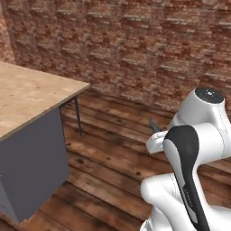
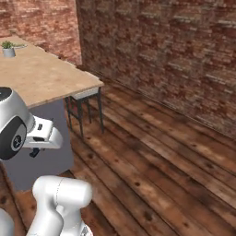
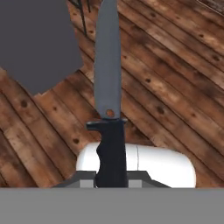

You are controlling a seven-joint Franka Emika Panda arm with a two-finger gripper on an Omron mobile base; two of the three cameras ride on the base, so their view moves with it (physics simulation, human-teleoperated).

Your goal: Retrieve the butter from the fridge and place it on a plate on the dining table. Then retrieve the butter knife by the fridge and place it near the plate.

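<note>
The white arm [image 1: 189, 153] is folded close above its base, with a dark band running down one rounded link, over a floor [image 2: 156, 156] of dark wood planks. In the hand view the claw [image 3: 111, 181] is pinching the butter knife [image 3: 108, 78] by its black handle, the two finger tips pressed against the grip at the bottom of the view. The grey blade runs straight up the middle of that view, and off its top edge, with a small round hole just above the guard. In the left base view a thin dark sliver that may be the blade's tip shows beside the arm's upper link; it is too small to be sure.

One table [image 1: 31, 94] with a light wood top and a grey base stands to the arm's left. Its near corner juts toward the arm. One stool [image 2: 83, 103] with thin dark legs is tucked under the table's edge by that corner. One small potted plant [image 2: 8, 48] stands on the table's far end. A red brick wall [image 2: 161, 55] closes the room behind.
</note>
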